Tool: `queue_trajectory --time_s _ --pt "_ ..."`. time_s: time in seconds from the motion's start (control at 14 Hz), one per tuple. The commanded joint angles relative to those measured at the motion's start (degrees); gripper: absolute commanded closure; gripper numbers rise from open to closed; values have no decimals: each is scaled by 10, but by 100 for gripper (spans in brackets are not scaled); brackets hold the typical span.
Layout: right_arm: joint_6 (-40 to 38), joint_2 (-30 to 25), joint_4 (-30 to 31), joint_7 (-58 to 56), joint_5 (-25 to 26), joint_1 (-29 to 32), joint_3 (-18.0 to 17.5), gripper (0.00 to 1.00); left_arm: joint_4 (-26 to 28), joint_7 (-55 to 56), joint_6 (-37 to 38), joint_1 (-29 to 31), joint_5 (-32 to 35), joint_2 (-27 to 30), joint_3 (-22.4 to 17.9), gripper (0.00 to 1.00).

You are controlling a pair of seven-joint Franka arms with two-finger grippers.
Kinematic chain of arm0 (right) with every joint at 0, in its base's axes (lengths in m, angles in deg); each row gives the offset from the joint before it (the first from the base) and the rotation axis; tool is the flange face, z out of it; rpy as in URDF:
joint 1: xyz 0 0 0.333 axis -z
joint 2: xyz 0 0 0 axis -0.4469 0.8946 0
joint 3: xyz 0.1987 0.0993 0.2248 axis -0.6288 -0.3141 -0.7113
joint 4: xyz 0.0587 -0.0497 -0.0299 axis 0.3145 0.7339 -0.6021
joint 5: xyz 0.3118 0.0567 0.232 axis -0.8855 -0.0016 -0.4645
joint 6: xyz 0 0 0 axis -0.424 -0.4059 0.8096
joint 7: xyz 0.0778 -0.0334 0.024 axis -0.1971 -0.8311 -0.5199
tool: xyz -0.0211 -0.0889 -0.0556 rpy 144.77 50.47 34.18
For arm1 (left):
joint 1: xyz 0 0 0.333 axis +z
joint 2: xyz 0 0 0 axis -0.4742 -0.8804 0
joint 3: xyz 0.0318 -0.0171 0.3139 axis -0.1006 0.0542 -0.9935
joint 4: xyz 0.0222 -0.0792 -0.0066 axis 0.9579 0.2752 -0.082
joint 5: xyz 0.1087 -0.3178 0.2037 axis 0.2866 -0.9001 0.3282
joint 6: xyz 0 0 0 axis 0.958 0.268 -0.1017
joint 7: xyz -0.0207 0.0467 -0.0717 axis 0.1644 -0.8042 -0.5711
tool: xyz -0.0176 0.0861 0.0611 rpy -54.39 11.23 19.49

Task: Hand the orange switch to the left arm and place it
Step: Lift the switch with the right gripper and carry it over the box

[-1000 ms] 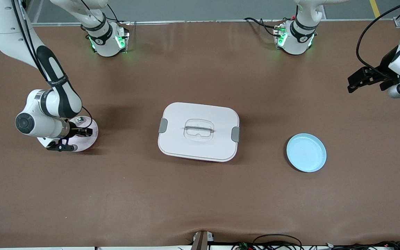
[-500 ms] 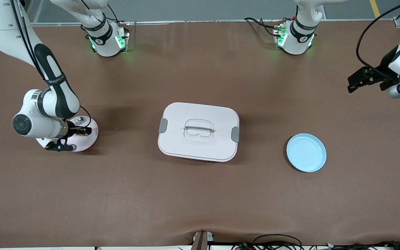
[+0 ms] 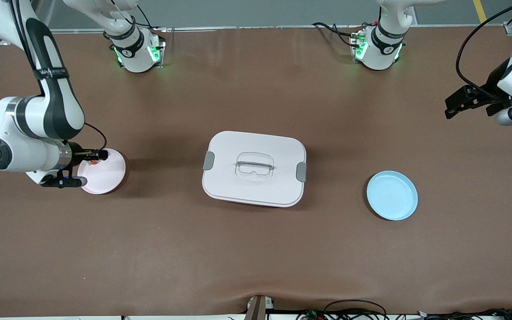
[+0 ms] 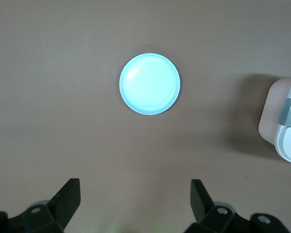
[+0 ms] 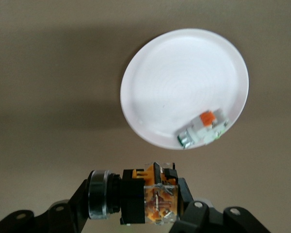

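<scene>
The right gripper point(image 3: 90, 156) is clamped on the orange switch point(image 5: 148, 195), held in the air over the pink plate point(image 3: 105, 175); 1 small part point(image 5: 203, 128) lies on that plate below it; the box point(image 3: 254, 168) sits well apart toward the table's middle; the left gripper point(image 4: 135, 199) waits with fingers spread wide, above the table near the blue plate point(image 4: 150, 83).

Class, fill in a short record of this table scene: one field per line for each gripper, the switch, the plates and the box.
right gripper: shut on the orange switch, above the pink plate
left gripper: open, waiting above the table's left-arm end
pink plate: a small white and orange part lies on it
blue plate: nothing on it
box: lid on, between the two plates
</scene>
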Motion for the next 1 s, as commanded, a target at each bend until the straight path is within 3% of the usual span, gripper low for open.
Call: queue_trajectory --time_s 0.0,0.21,0.36,0.71,0.93 --pt "-90 -17 -48 95 5 -52 1 79 -3 -13 8 3 -1 3 2 0" --pt "-165 -16 -111 241 0 -137 0 80 1 -13 8 3 -1 4 2 0" --pt "-172 -13 -133 349 -7 -202 -1 80 1 -11 8 3 -3 4 2 0" --pt "-149 32 -212 578 -210 -303 0 82 10 -10 8 1 -9 6 3 0" --pt "-67 64 -248 686 -279 -350 0 82 21 -12 8 -1 -12 9 9 0"
